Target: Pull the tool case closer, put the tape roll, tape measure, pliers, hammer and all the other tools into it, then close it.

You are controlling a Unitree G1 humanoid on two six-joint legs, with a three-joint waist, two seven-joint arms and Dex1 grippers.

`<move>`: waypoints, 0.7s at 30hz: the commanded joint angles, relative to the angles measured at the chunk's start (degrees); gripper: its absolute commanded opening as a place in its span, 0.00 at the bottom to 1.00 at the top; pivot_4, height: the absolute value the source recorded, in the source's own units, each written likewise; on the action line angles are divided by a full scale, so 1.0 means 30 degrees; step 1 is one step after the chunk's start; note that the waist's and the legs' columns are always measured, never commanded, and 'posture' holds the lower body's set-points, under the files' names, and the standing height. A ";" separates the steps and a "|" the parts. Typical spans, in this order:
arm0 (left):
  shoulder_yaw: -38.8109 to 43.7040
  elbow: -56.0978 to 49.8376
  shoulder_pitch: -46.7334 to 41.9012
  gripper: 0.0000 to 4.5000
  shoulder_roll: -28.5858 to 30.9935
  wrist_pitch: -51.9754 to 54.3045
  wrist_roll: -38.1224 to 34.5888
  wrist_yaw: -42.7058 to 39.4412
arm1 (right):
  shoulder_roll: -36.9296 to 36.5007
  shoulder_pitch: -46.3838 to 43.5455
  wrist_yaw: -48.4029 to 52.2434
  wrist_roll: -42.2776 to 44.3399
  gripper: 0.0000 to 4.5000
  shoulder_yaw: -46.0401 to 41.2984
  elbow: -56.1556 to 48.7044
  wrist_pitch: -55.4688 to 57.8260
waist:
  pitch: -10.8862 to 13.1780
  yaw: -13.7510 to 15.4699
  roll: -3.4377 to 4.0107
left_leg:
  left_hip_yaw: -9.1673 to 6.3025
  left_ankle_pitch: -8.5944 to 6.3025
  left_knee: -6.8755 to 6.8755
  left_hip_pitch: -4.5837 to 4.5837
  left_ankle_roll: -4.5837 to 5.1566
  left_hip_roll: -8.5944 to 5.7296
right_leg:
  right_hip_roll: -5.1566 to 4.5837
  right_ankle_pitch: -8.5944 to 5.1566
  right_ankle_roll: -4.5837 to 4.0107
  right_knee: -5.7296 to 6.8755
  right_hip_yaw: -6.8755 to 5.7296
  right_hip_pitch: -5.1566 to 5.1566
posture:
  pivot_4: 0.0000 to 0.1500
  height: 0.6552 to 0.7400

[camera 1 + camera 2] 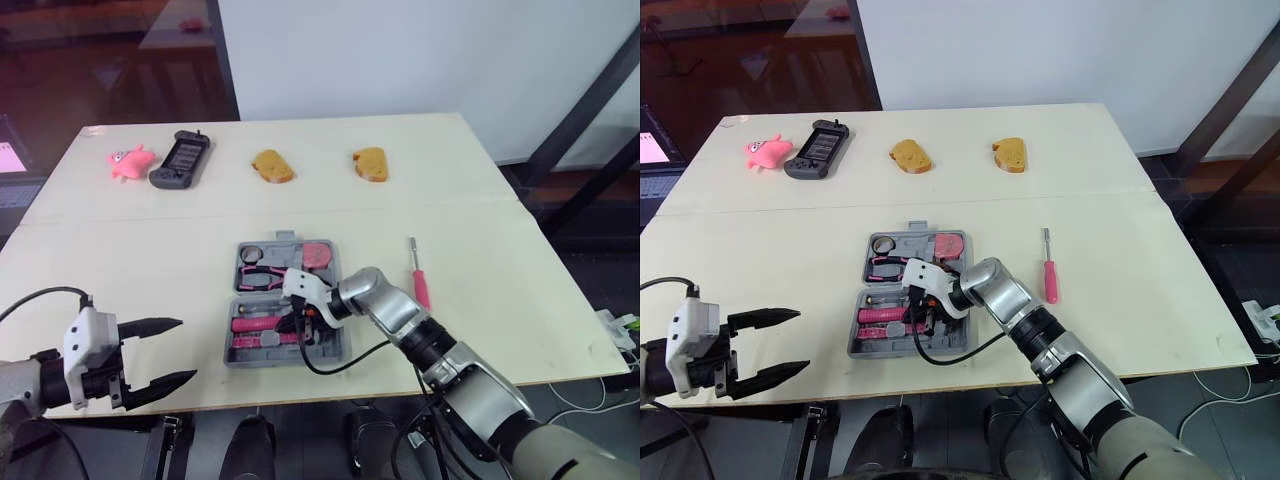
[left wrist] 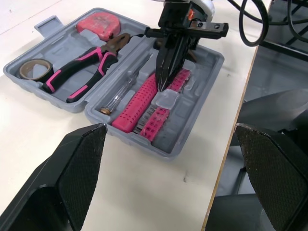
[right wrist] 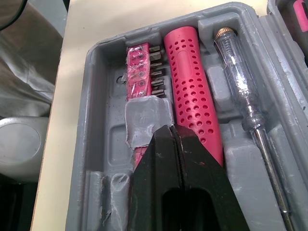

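The grey tool case (image 1: 240,358) lies open mid-table. Its far half holds a tape roll (image 2: 34,69), pink-handled pliers (image 2: 82,67) and a red tape measure (image 2: 98,22). In the near half lie a pink perforated handle (image 3: 192,82), a pink bit holder (image 3: 140,65) and a clear tester screwdriver (image 3: 243,96). My right gripper (image 1: 298,322) is shut, tips down between the handle and the bit holder. A pink screwdriver (image 1: 419,283) lies on the table right of the case. My left gripper (image 1: 188,349) hovers open at the near left, apart from the case.
Along the far side sit a pink pig toy (image 1: 131,161), a black handheld device (image 1: 181,158) and two bread-like pieces (image 1: 271,166) (image 1: 370,163). The case's near wall lies close to the table's front edge (image 1: 300,400).
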 commanded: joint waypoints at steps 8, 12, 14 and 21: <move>0.0142 0.0724 -0.0930 1.00 0.0001 0.0782 -0.0783 -0.0083 | -0.0952 0.0499 -0.0086 0.3674 0.01 -0.5219 -0.5443 -0.2319 | 0.0056 0.0002 -0.0002 | -0.0002 0.0001 0.0005 -0.0094 0.0000 0.0003 | 0.0005 0.0035 0.0062 -0.0006 -0.0001 -0.0094 | 1.00 1.00; 0.0318 0.1468 -0.1964 1.00 0.0203 0.2585 -0.1735 0.0159 | -0.2995 0.0856 0.0690 0.4433 0.01 -0.6395 -0.7053 -0.2131 | 0.0054 0.0102 -0.0007 | -0.0001 0.0001 0.0011 -0.0097 0.0000 -0.0001 | -0.0004 0.0032 0.0064 -0.0035 -0.0003 -0.0074 | 1.00 1.00; 0.0506 0.2268 -0.2392 1.00 0.0229 0.2176 -0.1402 0.0031 | -0.4481 0.1917 0.0582 0.4771 0.12 -0.7377 -0.8320 -0.1816 | 0.0053 0.0192 -0.0011 | 0.0001 0.0001 0.0014 -0.0097 0.0000 -0.0002 | -0.0008 0.0029 0.0057 -0.0041 -0.0002 -0.0073 | 1.00 1.00; 0.1484 0.6041 -0.2684 1.00 -0.0015 -0.0587 -0.0137 -0.0368 | -0.8093 0.7426 -0.0601 0.6041 0.83 -1.1547 -1.1327 -0.1775 | 0.0060 0.0391 -0.0012 | 0.0011 0.0000 0.0008 -0.0098 0.0000 -0.0003 | -0.0009 -0.0010 0.0001 -0.0058 0.0002 -0.0082 | 1.00 1.00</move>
